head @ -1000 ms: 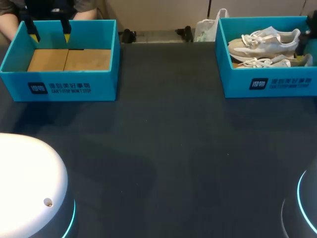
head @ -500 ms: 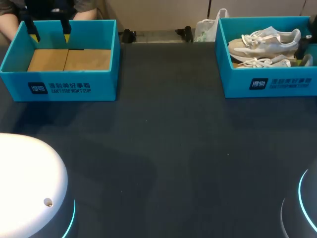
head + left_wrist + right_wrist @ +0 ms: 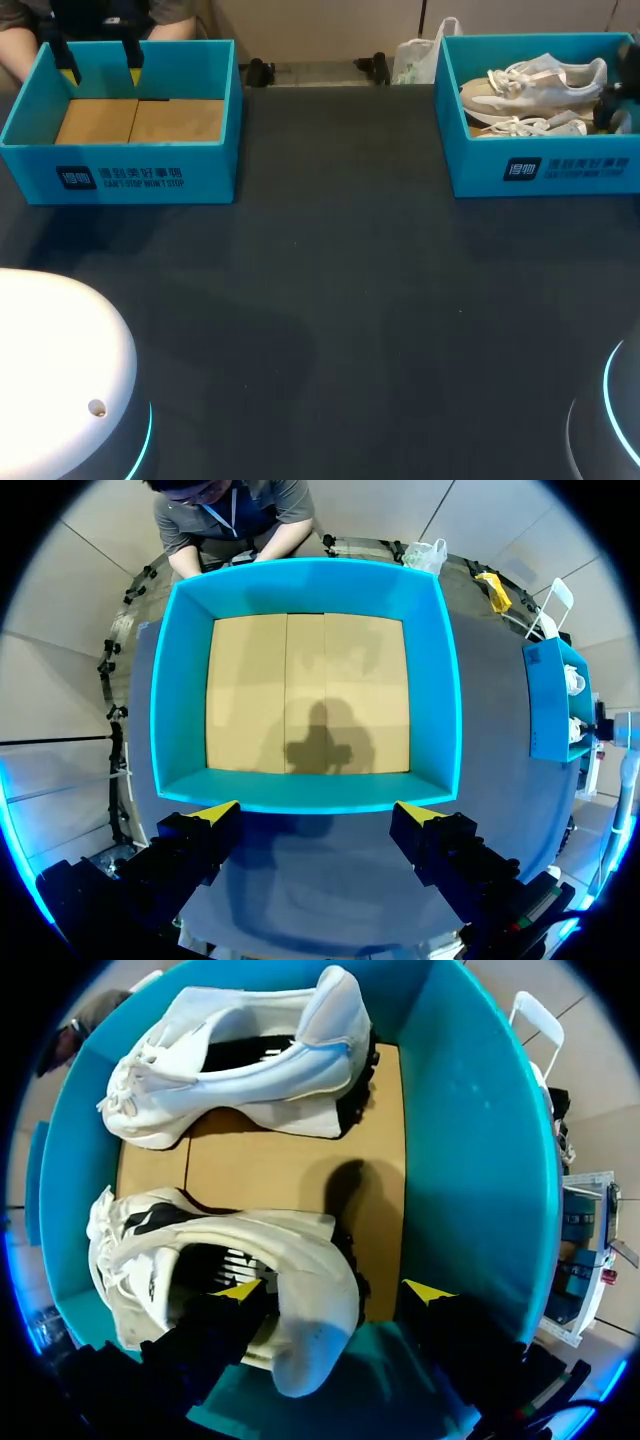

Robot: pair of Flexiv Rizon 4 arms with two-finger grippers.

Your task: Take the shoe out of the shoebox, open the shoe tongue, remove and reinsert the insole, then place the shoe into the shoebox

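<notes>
while right gripper (image 3: 332, 1290) is hanging over right shoebox (image 3: 470, 1140), its jaws are standing wide apart, either side of heel of near shoe (image 3: 200, 1250), not pinching it. other shoe (image 3: 250, 1060) is lying by far wall. near shoe is looking light and soft, with bendy cloth sides and slippy laces. heel rim is looking like firmest spot to grab, one finger going inside. left gripper (image 3: 318, 812) is hovering over empty left shoebox (image 3: 180, 680), jaws apart too, holding nothing.

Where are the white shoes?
Both white lace-up shoes lie inside the blue cardboard shoebox at the head view's far right, just under my right gripper.
</notes>
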